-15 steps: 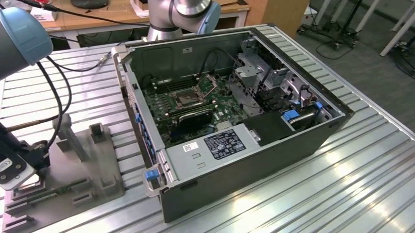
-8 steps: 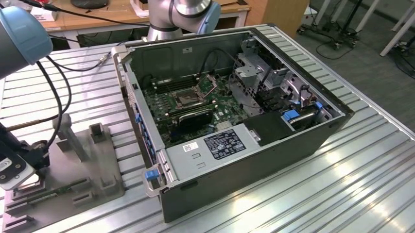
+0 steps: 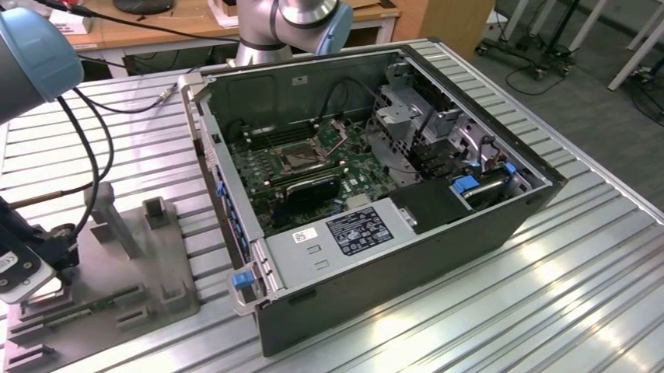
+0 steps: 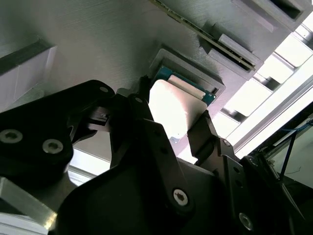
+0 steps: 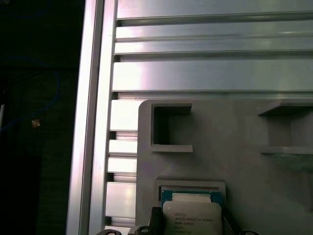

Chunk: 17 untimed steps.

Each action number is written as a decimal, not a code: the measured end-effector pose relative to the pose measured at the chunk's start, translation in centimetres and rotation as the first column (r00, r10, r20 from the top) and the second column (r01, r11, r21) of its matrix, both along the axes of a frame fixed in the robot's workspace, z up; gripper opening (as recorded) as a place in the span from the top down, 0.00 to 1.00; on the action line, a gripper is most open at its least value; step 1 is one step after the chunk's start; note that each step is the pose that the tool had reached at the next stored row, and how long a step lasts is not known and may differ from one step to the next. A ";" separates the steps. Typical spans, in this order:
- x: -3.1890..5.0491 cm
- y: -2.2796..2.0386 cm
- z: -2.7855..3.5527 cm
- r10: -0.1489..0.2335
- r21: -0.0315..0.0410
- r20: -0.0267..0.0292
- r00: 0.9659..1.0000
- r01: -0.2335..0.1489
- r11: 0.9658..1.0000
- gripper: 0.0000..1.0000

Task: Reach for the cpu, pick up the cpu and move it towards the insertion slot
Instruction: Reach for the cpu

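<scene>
At the exterior view's left, the tool (image 4: 171,116) is down over the grey tray (image 3: 161,260), which rests on the ribbed metal surface (image 3: 539,295). The cpu (image 5: 191,218) lies flat in a square recess of that tray, metal plate up. Its edges run parallel to the recess walls, and being square it has no long axis. In the second wrist view the tool's fingers (image 4: 138,111) sit against two opposite edges, grasping the cpu in its recess. A thin green strip (image 3: 85,307) lies on the tray nearby. To the right stands an open computer case (image 3: 415,256). Its side wall rises between the tray and the insertion slot (image 3: 301,159), which is set in the green circuit board (image 3: 254,167).
</scene>
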State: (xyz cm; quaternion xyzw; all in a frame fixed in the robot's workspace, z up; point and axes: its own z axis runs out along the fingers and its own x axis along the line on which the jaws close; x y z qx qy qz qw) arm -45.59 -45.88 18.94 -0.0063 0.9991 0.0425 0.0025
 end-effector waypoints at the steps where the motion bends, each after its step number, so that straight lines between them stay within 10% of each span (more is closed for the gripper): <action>1: 0.00 0.00 0.05 0.000 0.000 0.000 1.000 0.000 1.000 0.45; 17: 0.00 0.00 0.99 0.000 0.000 0.000 1.000 0.000 1.000 0.45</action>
